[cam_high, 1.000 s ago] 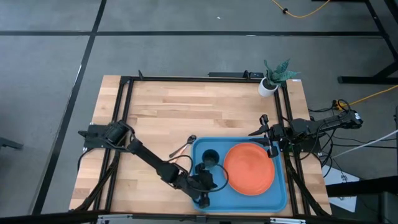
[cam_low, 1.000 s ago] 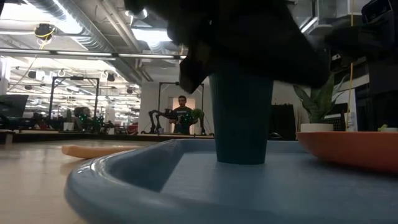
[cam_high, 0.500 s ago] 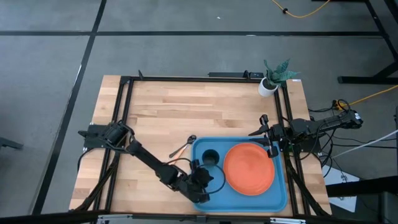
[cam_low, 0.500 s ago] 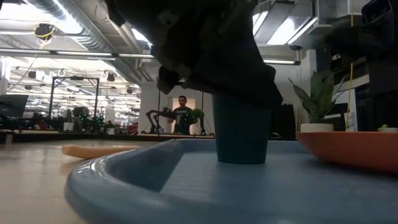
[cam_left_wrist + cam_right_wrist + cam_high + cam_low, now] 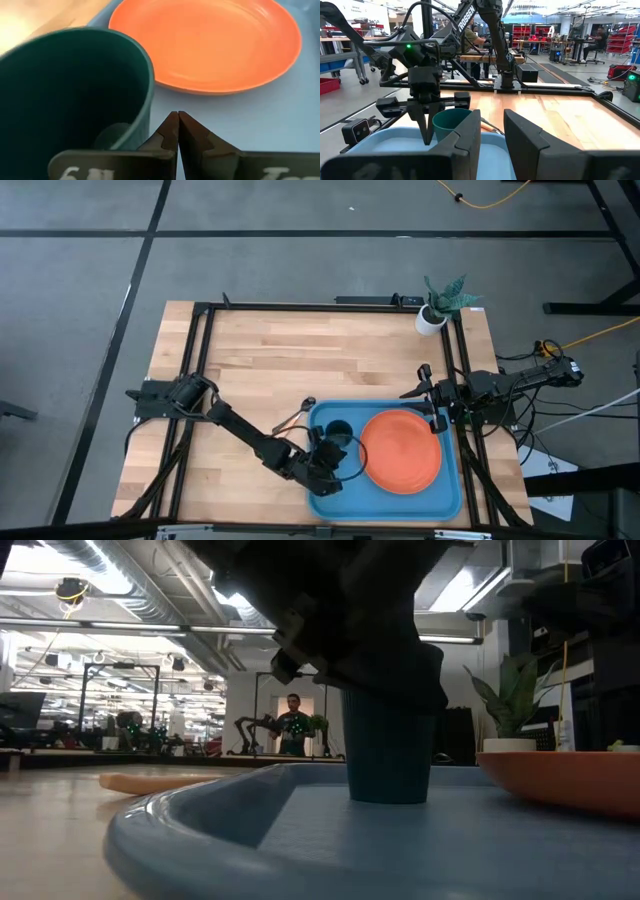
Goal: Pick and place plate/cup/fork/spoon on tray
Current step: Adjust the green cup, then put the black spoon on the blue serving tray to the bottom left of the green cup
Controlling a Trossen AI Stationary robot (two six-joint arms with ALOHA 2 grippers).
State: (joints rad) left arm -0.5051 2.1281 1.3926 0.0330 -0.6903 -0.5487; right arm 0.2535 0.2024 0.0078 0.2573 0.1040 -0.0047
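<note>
The teal cup (image 5: 338, 432) stands upright in the blue tray (image 5: 440, 498), at its far left corner, next to the orange plate (image 5: 400, 450), which lies flat in the tray. My left gripper (image 5: 177, 116) is shut, its fingers pointing down right beside the cup's outer wall (image 5: 451, 122). The dark spoon (image 5: 295, 415) lies on the table just left of the tray. A light orange handle (image 5: 150, 781), the fork's, lies on the table beyond the tray. My right gripper (image 5: 492, 135) is open and empty at the tray's far right corner (image 5: 432, 405). My left gripper's shut fingers (image 5: 426, 125) stand close against the cup's outer wall (image 5: 142, 105), coming from above. I cannot tell whether they touch it. The cup stands on the tray floor.
A white pot with a green plant (image 5: 437, 310) stands at the table's far right corner. Bare wood lies on the table's far half and left side. A black frame runs round the table edge (image 5: 300, 306).
My left gripper has moved toward the table's far side, closer to the cup. The cup has stayed upright in the tray.
</note>
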